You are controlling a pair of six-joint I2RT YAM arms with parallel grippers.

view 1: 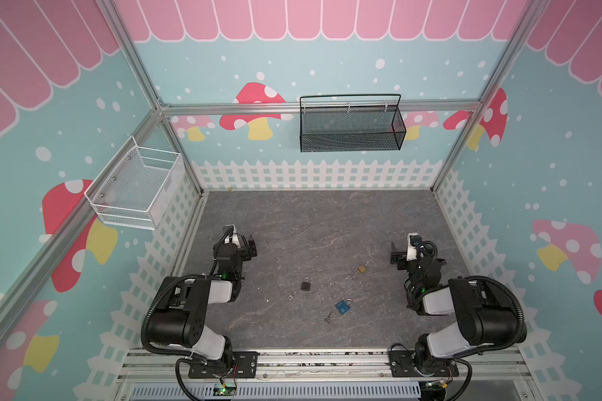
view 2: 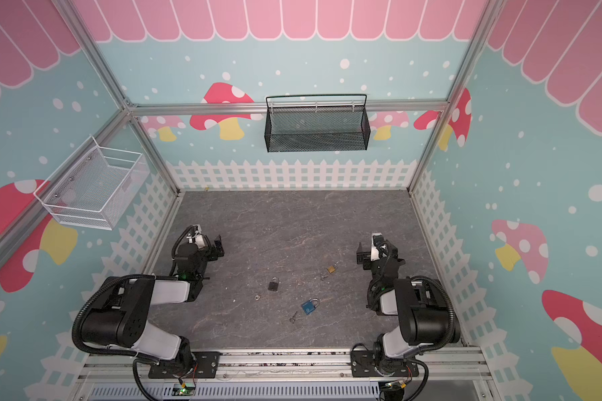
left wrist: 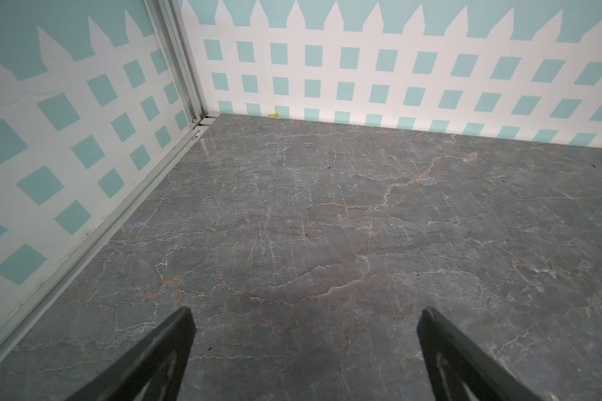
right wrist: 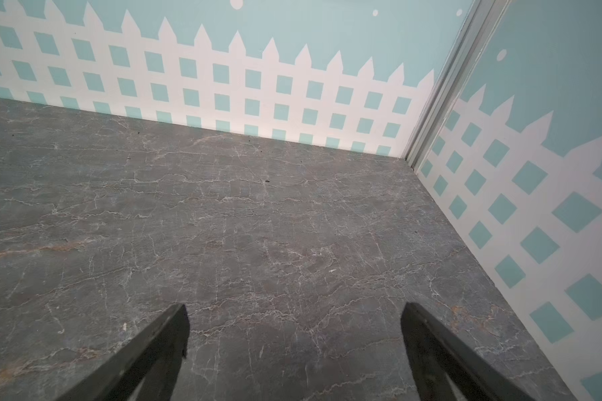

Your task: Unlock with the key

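Note:
Three padlocks lie on the grey stone-patterned floor in both top views: a black one (view 1: 305, 284), a blue one (view 1: 343, 307) and a brass one (view 1: 362, 268). A small silver key (view 1: 328, 317) lies just beside the blue padlock. Another small key (view 1: 291, 297) lies near the black one, and a third small metal piece (view 1: 355, 276) lies by the brass one. My left gripper (view 1: 252, 246) hangs open at the left, away from them. My right gripper (view 1: 395, 255) is open at the right, a little beyond the brass padlock. Both wrist views show only bare floor between the open fingers (left wrist: 174, 347) (right wrist: 167, 340).
A white wire basket (view 1: 136, 187) hangs on the left wall and a black mesh basket (view 1: 351, 125) on the back rail. Fence-printed walls enclose the floor (view 1: 310, 225) on three sides. The arm bases sit on a metal rail (view 1: 324, 361) at the front.

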